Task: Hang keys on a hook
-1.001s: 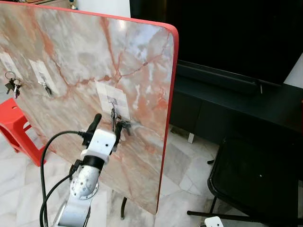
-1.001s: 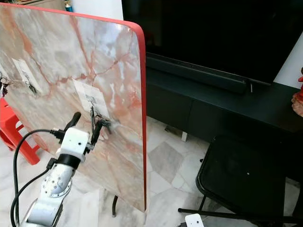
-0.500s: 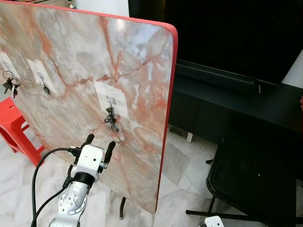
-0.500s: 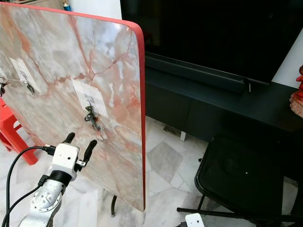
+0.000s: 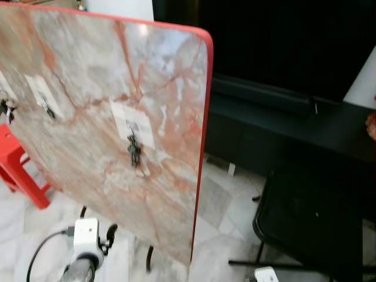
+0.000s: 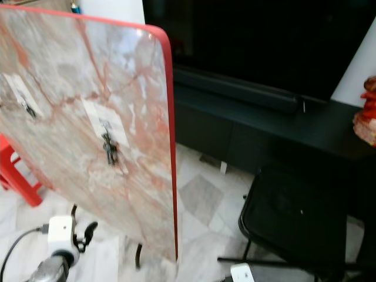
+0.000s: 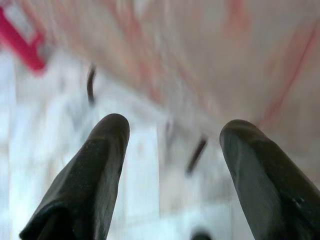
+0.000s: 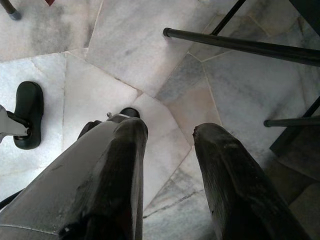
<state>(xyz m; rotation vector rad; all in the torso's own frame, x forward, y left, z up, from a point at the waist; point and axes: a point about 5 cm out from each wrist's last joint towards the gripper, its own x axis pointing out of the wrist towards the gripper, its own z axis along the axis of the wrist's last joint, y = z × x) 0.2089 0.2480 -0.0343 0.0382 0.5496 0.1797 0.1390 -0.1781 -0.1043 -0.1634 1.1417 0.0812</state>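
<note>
Head stereo pair: forward-down, both on marble board [image 5: 117,117] and floor [image 5: 226,200]. Left wrist: close, blurred, facing board base. Right wrist: straight down at floor.

Both eye views are softly smeared by motion, evenly daylit, with a pale sheen on the upright pink-veined marble tabletop with red edging [image 5: 117,88]. The large black screen [image 5: 282,41] reads as featureless dark. The left wrist view is heavily blurred, perhaps from movement; the right wrist view is sharp, with soft shadows on the white marble floor tiles [image 8: 150,60].
</note>
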